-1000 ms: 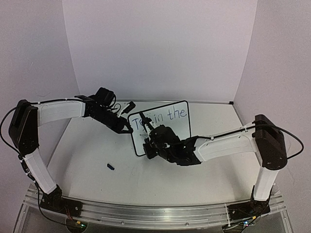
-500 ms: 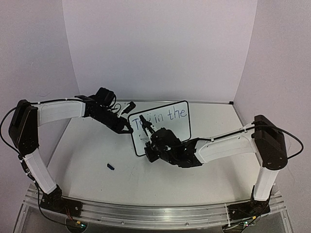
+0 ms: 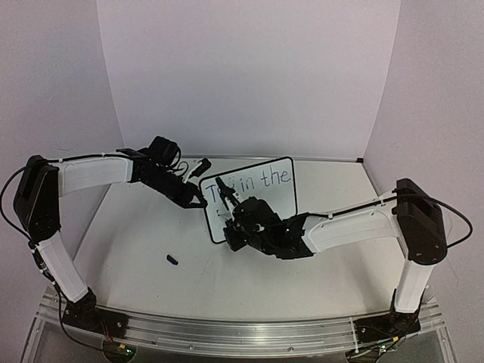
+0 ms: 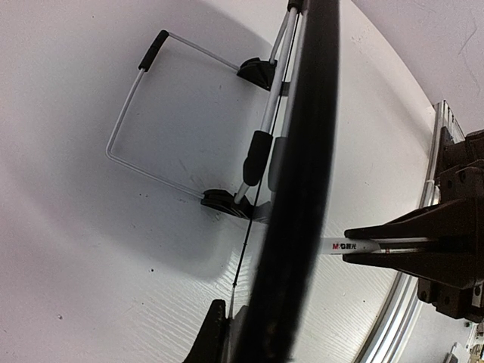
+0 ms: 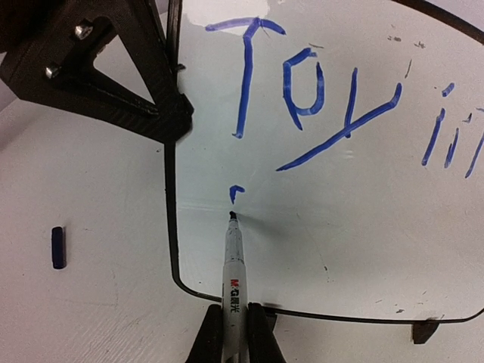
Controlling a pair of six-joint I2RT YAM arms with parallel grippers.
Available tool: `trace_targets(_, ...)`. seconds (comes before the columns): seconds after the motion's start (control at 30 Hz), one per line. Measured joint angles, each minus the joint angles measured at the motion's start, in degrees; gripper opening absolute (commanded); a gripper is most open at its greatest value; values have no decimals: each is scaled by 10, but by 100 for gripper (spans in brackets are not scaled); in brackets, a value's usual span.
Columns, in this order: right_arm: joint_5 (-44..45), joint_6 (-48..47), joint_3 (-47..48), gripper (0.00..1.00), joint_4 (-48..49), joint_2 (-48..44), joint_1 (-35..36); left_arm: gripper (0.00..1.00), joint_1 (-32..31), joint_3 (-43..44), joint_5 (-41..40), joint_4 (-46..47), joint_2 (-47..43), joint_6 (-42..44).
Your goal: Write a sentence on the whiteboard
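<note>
At mid-table, whiteboard (image 3: 274, 200) steadied at left edge by closed left gripper (image 3: 199, 200). First line of sentence (image 5: 302, 83) written: "Toy in the". Second line barely begun, one blue mark (image 5: 235, 193). Marker (image 5: 234, 265) clamped in right gripper (image 5: 231, 334), tip just under mark; rest judged outstanding.

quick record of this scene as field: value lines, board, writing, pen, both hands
board: small rectangular white whiteboard with thin black frame, standing on the white table
writing: blue handwritten sentence, reads "Toy in the", plus a short stroke starting a second line
pen: slim white marker, tip at the board just under that stroke
left hand: shut on the whiteboard's left edge
right hand: shut on the marker
loose item: small dark blue cap-like piece on the table, left of the whiteboard
</note>
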Motion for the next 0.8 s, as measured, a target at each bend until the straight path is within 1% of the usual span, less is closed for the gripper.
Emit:
trace_targets(0.33,17,-5,4,0,-10,0,0,0,0,0,0,0,0,0)
trace_targets(0.8,13,14,4,0,-12,4,0,0,0,0,-1,0,0,0)
